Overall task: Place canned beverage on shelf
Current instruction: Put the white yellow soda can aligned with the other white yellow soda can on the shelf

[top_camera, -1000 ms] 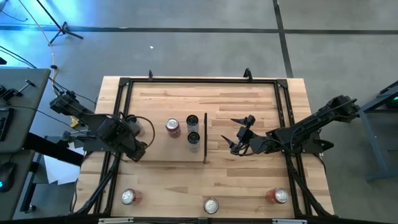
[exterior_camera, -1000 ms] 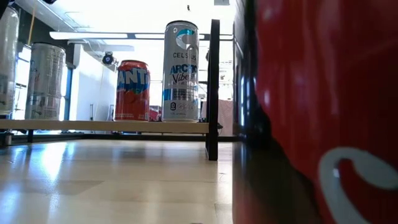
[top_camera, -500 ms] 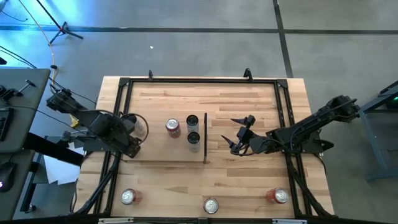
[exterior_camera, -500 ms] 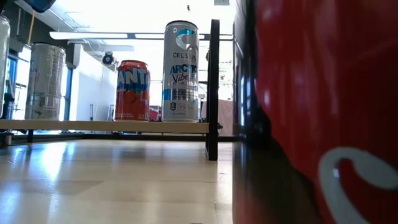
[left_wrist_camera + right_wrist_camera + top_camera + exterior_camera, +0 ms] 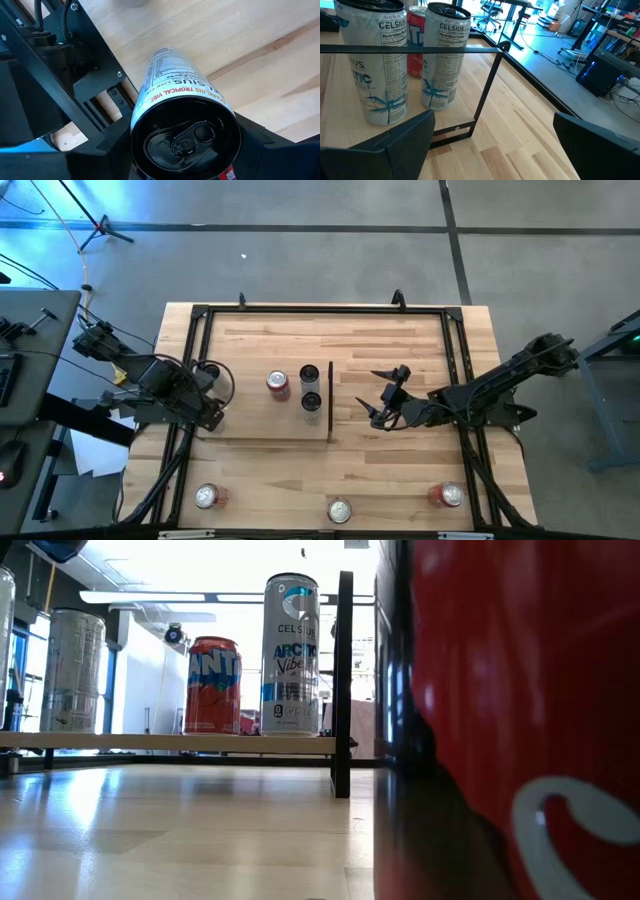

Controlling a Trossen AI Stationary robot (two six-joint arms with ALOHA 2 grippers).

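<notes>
Two grippers show in the high view; the left gripper sits at the left edge of the table, its jaws about half closed around a tall white can lettered CELSIUS, which lies tilted in the grip with its dark top toward the wrist camera; the black table frame runs just beside the can on that side; the held can is off the shelf, near its left end. The right gripper hovers to the right of the shelf's dark upright strip, jaws spread wide with nothing between them; its fingers frame the view toward the strip and the cans beyond it. On the shelf, a pale wood panel in the middle of the table, stand three cans near its right end: a red can, and just right of it two tall dark-topped cans, the farther one and the nearer one, both close beside the strip; in the low view the red can and a tall silver can stand upright on the raised panel. Three more cans stand along the near edge of the table: one at the left, one in the middle, one at the right; the middle one fills the right side of the low view as a red wall.
</notes>
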